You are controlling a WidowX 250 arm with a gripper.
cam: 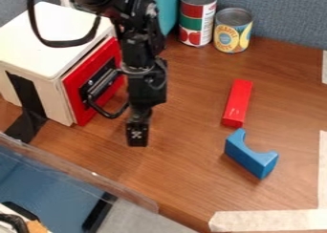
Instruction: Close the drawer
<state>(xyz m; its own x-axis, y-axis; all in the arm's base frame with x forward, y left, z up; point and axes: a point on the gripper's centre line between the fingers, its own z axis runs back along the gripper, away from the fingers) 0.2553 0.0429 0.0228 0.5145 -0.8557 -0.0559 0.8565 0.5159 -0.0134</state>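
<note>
At the left, a white box (45, 41) is seen on the wood-grained surface (185, 184), its near side marked by black tape (24, 96). The drawer (75, 100), red-fronted and fitted with a dark handle (101, 85), is set in the box's right-hand side; whether it is fully shut cannot be told. In the lower left corner, a blue area (48, 189) is bordered by a clear edge (89, 174). The gripper (137, 135) is held pointing down, just right of the drawer front; its state, open or closed, cannot be told. Behind, a teal object (167, 10) is followed by a red-and-green can (197, 19) and a yellow-labelled can (232, 31). Farther right, a red block (237, 104) is laid flat, with a blue curved block (251, 155) placed just nearer the camera
</note>
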